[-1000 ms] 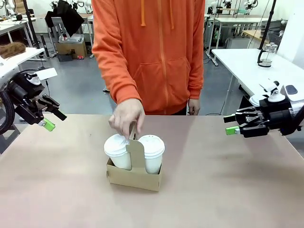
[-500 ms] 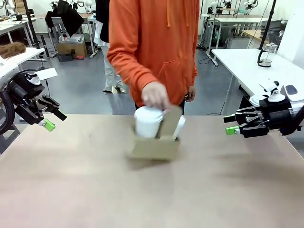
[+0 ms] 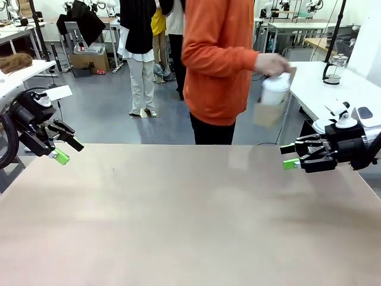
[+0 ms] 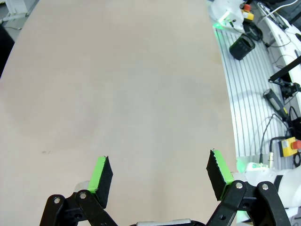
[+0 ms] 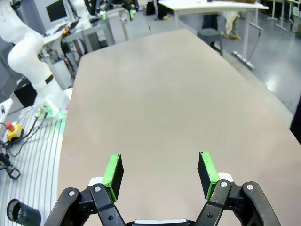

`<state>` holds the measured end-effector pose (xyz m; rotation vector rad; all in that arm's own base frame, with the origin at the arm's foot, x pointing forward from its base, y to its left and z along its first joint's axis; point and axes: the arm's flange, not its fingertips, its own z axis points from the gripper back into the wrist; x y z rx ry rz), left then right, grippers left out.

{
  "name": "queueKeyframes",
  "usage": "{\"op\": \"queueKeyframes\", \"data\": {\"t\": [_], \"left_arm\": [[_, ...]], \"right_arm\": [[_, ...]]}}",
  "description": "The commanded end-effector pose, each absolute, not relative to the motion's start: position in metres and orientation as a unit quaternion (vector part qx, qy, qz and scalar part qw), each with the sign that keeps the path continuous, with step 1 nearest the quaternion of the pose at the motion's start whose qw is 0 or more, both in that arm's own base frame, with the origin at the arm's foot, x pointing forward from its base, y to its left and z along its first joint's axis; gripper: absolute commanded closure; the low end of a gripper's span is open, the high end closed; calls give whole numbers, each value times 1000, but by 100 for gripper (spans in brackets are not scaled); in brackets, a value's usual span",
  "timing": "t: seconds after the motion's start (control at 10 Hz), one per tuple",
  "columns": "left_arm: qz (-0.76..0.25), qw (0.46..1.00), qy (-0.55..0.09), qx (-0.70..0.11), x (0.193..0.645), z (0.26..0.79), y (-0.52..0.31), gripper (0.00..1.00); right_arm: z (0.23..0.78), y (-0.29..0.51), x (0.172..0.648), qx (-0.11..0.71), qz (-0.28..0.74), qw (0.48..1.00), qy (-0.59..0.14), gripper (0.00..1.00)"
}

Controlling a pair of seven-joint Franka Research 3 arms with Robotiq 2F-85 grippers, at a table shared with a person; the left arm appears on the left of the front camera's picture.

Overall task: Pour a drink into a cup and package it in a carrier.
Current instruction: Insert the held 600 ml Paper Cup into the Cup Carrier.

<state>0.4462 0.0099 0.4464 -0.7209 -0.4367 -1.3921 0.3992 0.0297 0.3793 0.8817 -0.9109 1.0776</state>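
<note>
Carrier, judged light, flimsy, best gripped by its handle, was held beyond the desk; left pincer and right pincer were seen open, empty.

cup: white, lidded | carrier: brown, airborne, blurred

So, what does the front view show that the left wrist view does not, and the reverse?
Front view: a person's hand holding the carrier with a cup in the air beyond the table's far edge, and the right gripper. Left wrist view: a ribbed platform with cables beside the table. Both: the tabletop and the open left gripper.
</note>
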Motion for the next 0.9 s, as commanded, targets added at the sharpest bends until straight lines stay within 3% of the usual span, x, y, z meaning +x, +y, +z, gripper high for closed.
{"op": "queueKeyframes", "data": {"t": [0.0,0.8], "left_arm": [[-619,690,-199,-319,445,448,9,0],[-619,690,-199,-319,445,448,9,0]], "right_arm": [[381,27,399,391,485,665,-412,19],[381,27,399,391,485,665,-412,19]]}}
